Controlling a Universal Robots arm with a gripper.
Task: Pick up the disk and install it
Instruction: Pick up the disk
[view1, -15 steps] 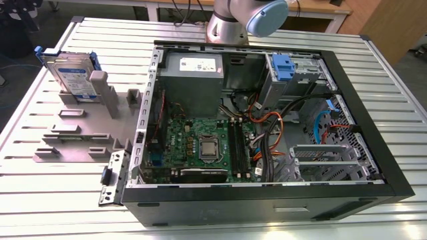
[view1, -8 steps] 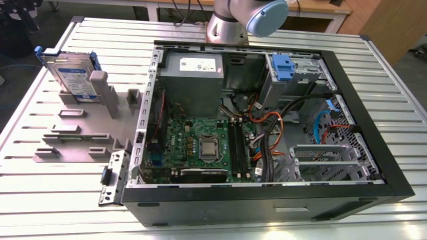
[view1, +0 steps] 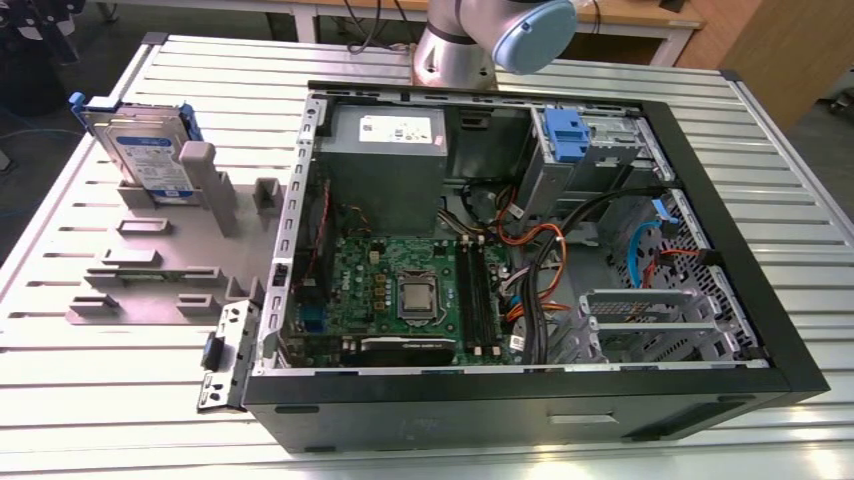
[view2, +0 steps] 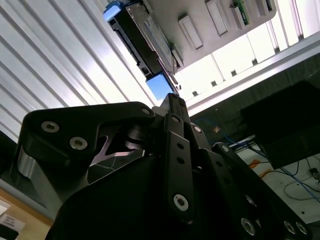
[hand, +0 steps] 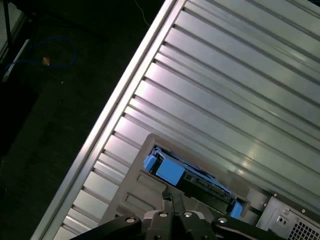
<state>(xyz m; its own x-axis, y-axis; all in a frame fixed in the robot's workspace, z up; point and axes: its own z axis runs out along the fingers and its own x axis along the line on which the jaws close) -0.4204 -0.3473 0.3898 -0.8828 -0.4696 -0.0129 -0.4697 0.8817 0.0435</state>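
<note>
Disk (view1: 144, 150) stands on edge in the grey holder (view1: 160, 262) on the slatted table (view1: 80, 400), at the exterior view's left of the computer case (view1: 534, 400). In both wrist views the gripper (hand: 169, 199) is clenched on nothing, with the disk ahead of its tips and apart from them.

Ribbed metal table (view1: 80, 400); grey fixture plate (view1: 147, 295) on exterior view's left; open computer case (view1: 534, 400) beside it.
</note>
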